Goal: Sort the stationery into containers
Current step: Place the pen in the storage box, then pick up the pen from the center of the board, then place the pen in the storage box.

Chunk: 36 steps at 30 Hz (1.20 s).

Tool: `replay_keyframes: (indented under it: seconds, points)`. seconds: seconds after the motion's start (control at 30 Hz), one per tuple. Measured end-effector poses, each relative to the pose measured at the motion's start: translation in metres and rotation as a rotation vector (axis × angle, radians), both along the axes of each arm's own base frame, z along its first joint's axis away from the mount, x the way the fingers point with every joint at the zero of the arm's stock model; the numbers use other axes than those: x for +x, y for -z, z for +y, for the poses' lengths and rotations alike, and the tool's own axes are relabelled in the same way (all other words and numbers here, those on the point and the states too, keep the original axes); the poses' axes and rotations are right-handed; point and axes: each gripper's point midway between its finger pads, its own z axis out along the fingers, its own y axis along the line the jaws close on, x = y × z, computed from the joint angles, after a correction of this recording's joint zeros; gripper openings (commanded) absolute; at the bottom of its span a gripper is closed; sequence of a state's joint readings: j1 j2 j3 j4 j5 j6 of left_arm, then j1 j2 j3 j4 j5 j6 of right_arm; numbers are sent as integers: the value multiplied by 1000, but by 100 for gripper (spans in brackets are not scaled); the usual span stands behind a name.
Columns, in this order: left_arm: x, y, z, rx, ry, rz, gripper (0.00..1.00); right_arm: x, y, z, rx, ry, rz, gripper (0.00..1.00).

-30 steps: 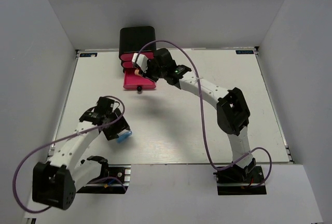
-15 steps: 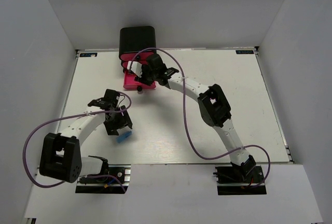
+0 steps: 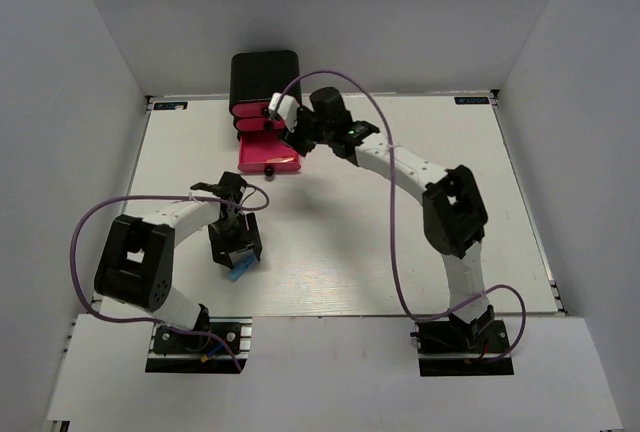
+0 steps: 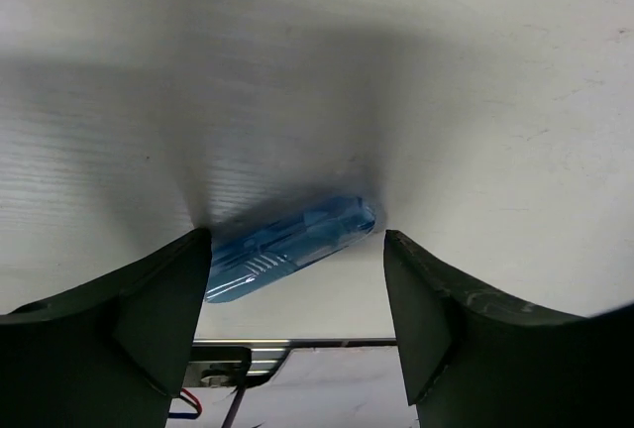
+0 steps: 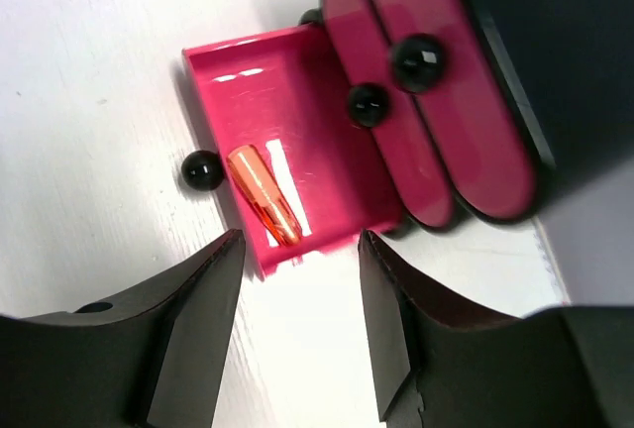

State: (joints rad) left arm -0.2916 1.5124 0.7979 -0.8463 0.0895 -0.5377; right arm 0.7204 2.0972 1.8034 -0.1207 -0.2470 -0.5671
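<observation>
From above, the left jaws hang over a blue piece (image 3: 238,270) on the table (image 3: 400,252), and the right jaws hover by the black cabinet's (image 3: 264,77) pulled-out bottom drawer (image 3: 268,157). At the left wrist, the jaws stand open astride the blue piece. At the right wrist, the jaws gape empty above the drawer, which holds 1 orange piece (image 5: 265,208).

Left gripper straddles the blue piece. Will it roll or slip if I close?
The blue piece looks rounded and glossy, so it may roll or squirt out of an off-centre pinch. It lies slanted between the left gripper's open fingers, so it will probably twist as they close. It looks like stiff, light plastic.
</observation>
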Motion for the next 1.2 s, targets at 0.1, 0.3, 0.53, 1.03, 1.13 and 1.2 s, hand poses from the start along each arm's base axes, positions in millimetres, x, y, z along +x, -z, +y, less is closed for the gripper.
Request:
replay_keyframes:
  seconds: [0.1,0.3,0.53,1.03,1.13,1.2]
  points:
    - [1,1,-2,10,31,17,80,-8,-23,-21,49,21,5,57]
    - [-2,4,-4,49,89,66,68,-24,-31,-51,87,51,47,57]
    - [-13,6,-14,75,169,147,35,-44,-22,-72,111,64,124,57]
    - [115,-43,-84,-202,-107,-221,13,-101,-18,-132,152,67,160,0]
    - [165,-75,-99,-326,-262,-368,6,-116,-7,-146,145,70,180,0]
    - [192,-92,-103,-406,-370,-439,4,-126,1,-156,138,77,191,0]
